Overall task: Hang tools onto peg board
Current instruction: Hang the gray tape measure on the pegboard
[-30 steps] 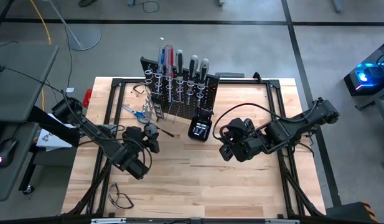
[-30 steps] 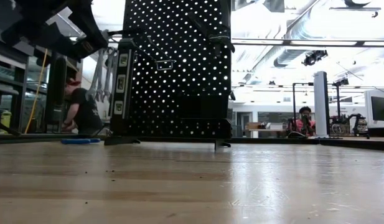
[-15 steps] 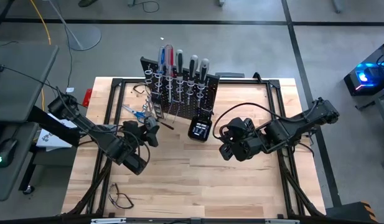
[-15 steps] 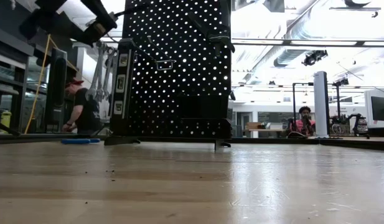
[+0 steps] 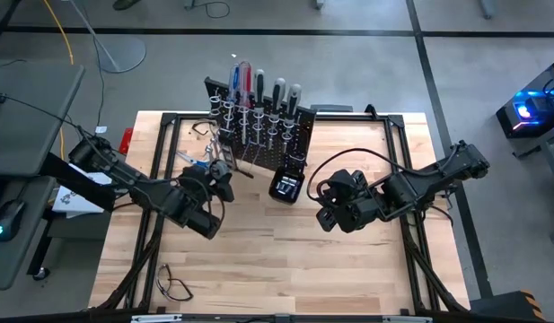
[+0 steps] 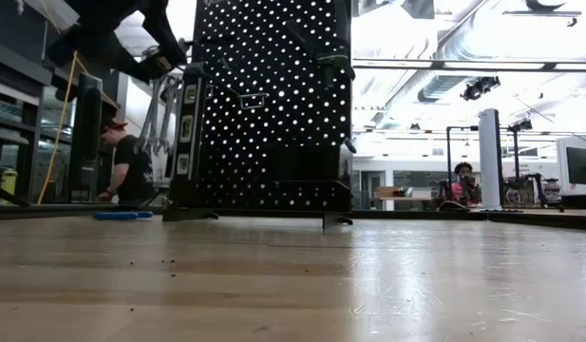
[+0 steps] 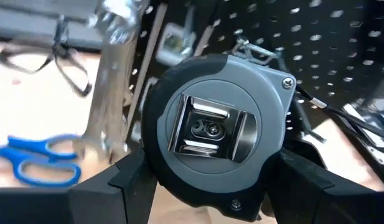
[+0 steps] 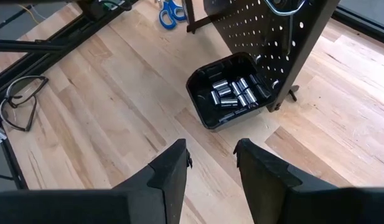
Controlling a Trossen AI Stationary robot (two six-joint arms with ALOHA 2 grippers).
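A round grey-and-black tape measure [image 7: 216, 124] with a metal belt clip on its face is held in the left pincer [image 7: 211, 182], whose two dark fingers [image 7: 120, 186] are closed against the sides of the case. Over the last second this pincer [image 5: 219, 184] has been moved only a little, up and toward the board, from a place already just in front of the left end of the black perforated upright peg board [image 5: 259, 127], and it is now seen just beside that end. In the low view the arm is found at the upper left, raised against the panel's edge.

From this it is judged that the tape measure is being brought in for hanging and that the approach is nearly done. The clip has not yet been caught on any hook.

Silver wrenches [image 7: 111, 93] are seen hanging close by, and blue-handled scissors [image 7: 35, 163] are lying on the wooden desk [image 5: 285, 260] at the centre left. Red, blue and grey-handled screwdrivers [image 5: 259, 90] are already seated in the ring row at the upper centre.

The right pincer [image 8: 210, 168] is held partly open and empty at the centre right, above bare wood, near the small black box [image 8: 232, 90] of metal pieces.
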